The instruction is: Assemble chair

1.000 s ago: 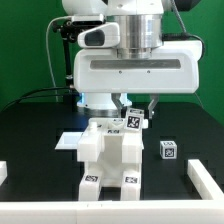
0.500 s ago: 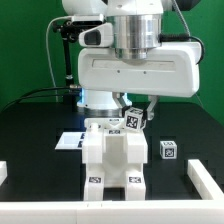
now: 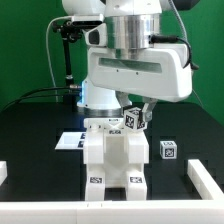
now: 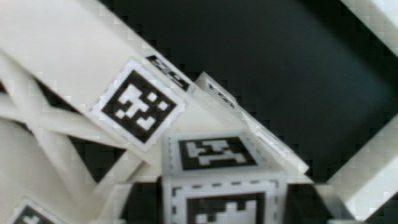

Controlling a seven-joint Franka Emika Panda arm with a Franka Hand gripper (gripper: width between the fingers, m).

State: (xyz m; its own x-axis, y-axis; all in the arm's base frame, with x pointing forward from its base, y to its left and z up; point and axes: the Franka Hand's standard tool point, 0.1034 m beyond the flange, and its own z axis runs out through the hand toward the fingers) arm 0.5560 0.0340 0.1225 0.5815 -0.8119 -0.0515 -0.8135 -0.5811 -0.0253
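Note:
The partly built chair [image 3: 112, 158] stands in the middle of the black table, a stack of chunky white slotted blocks with square tags low on its front. My gripper [image 3: 136, 113] is shut on a small white tagged piece [image 3: 133, 120] and holds it at the chair's top corner on the exterior view's right, touching or just above it. In the wrist view the held piece [image 4: 221, 158] shows two tagged faces between my fingers, with the gripper [image 4: 224, 206] around it and white chair parts [image 4: 54, 120] close beside it.
A loose small tagged block [image 3: 169, 150] lies on the table to the exterior view's right of the chair. The marker board [image 3: 68, 140] lies behind the chair on the left. White rails stand at the left edge [image 3: 4, 172] and right edge [image 3: 205, 178].
The hand has turned about its wrist, its wide housing now tilted down toward the exterior view's right. The held piece stays at the chair's top corner, barely shifted.

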